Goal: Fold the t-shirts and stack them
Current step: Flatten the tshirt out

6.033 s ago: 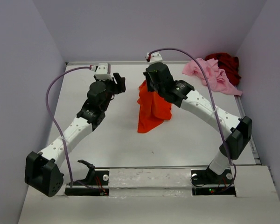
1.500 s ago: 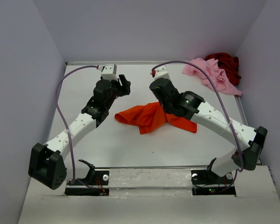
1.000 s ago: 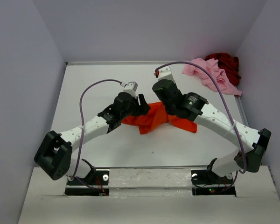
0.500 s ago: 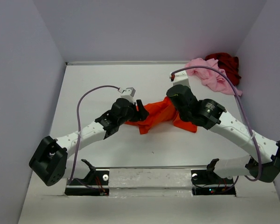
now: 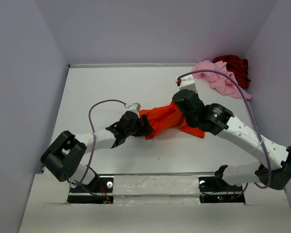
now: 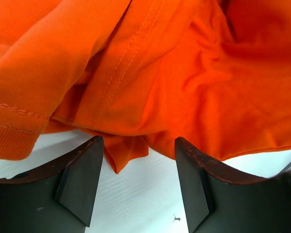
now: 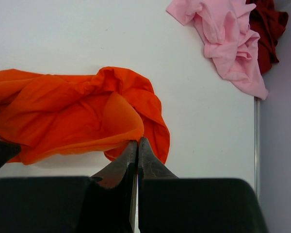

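Orange t-shirt on counter, long axis left–right. Left jaws spread at its left end (fold tip between); right jaws pinch its edge.

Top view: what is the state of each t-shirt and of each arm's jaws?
orange t-shirt: crumpled, unfolded.
pink t-shirt: crumpled heap, unfolded.
dark red t-shirt: crumpled, touching the pink t-shirt, farther back.
left jaws: open, at the orange t-shirt's edge.
right jaws: shut on the orange t-shirt's edge.

Bright orange t-shirt, light pink t-shirt, dark red t-shirt, plain white table, pale lilac walls
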